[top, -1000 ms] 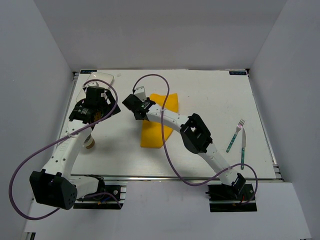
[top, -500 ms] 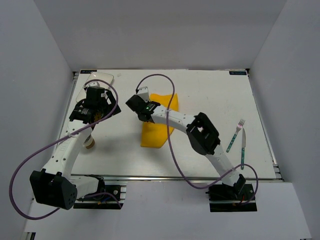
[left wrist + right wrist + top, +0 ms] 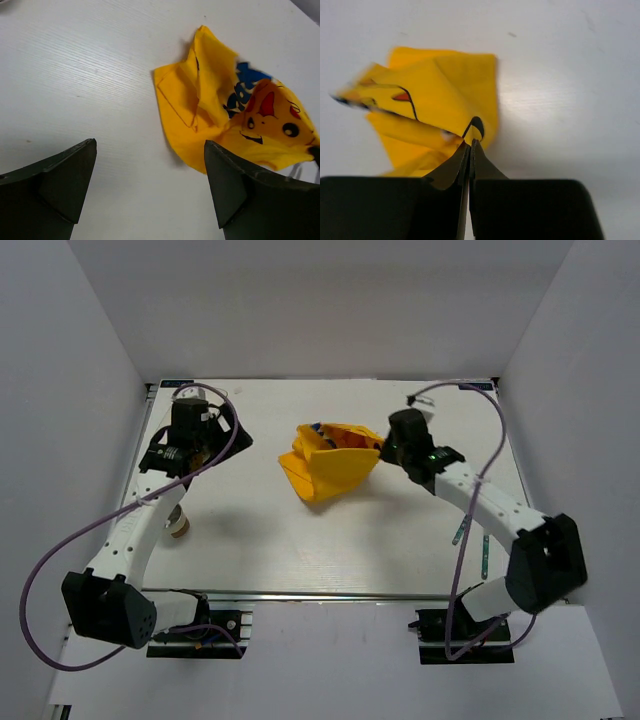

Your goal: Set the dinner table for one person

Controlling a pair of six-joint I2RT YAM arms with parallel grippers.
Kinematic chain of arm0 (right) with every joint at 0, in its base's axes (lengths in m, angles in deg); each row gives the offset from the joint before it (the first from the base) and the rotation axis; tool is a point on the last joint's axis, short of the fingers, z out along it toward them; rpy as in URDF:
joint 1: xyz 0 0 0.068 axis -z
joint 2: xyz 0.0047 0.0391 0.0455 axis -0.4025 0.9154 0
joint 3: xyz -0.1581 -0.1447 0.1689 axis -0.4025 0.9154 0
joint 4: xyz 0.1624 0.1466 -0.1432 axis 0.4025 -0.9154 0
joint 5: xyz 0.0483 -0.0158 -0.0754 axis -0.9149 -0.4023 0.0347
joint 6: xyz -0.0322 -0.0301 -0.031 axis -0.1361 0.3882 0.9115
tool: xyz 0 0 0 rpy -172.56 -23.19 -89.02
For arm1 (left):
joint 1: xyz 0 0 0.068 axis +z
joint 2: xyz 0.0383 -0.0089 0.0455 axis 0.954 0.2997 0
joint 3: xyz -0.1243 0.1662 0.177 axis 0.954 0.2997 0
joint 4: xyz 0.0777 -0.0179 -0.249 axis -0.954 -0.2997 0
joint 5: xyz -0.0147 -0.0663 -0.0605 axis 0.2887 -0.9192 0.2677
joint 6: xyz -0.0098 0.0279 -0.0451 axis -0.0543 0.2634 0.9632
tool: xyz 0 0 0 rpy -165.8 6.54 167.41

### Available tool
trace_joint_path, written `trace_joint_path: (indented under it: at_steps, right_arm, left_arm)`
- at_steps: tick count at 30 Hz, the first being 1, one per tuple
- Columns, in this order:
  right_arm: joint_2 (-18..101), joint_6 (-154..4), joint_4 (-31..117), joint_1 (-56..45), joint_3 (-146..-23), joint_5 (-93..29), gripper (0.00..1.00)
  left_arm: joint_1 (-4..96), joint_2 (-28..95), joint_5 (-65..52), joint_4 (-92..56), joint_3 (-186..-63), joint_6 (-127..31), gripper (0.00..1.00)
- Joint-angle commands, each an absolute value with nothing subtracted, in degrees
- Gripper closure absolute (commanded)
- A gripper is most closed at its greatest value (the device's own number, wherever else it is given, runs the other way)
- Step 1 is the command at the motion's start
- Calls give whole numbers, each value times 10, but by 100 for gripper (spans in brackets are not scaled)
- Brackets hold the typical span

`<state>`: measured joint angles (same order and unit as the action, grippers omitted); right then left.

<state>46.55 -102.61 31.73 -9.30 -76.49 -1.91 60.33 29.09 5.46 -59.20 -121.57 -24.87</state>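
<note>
The dinner table (image 3: 260, 540) is a white top. On its middle lies a yellow cartoon-print cloth (image 3: 328, 466), bunched and partly unfolded, its right edge raised. My right gripper (image 3: 386, 447) is shut on that edge; in the right wrist view the pinched fold of cloth (image 3: 437, 95) sticks out just past the closed tips of the gripper (image 3: 471, 144). My left gripper (image 3: 188, 448) hovers open over the back left of the table. The left wrist view shows the gripper (image 3: 150, 165) holding nothing, with the cloth (image 3: 220, 110) ahead and to the right.
A fork (image 3: 459, 533) and a knife (image 3: 482, 561) with teal handles lie at the right, partly covered by the right arm. A small brown cup (image 3: 178, 527) stands under the left arm. A metal rail (image 3: 340, 595) runs along the front edge. Grey panels wall the sides.
My right gripper shut on the cloth's edge and swung from its left side over to the right, dragging the cloth open and bunching it. The left gripper shifted slightly toward the back.
</note>
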Motion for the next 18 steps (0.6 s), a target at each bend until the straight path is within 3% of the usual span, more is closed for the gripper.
trace_joint_path:
  at_steps: [1, 4, 5, 6, 7, 15, 18]
  right_arm:
    - [379, -1035, 292, -62, -656, -15, 100]
    - [286, -1035, 275, -26, -568, 0, 100]
    - [274, -1038, 269, -20, -552, 10, 93]
    - [263, -1042, 263, -8, -523, 14, 73]
    - [244, -1049, 249, 10, -500, 25, 11]
    - [169, -1063, 249, 29, -454, 26, 11]
    - [184, -993, 345, 29, -457, -58, 11]
  left_arm:
    - [600, 300, -26, -544, -1199, -230, 2]
    - [595, 315, -76, -494, -1180, -213, 2]
    - [595, 321, -83, -482, -1178, -207, 2]
    - [595, 323, -89, -479, -1176, -203, 2]
    - [595, 327, -85, -476, -1173, -199, 2]
    - [589, 324, -30, -503, -1174, -194, 2]
    - [589, 339, -45, -502, -1173, -193, 2]
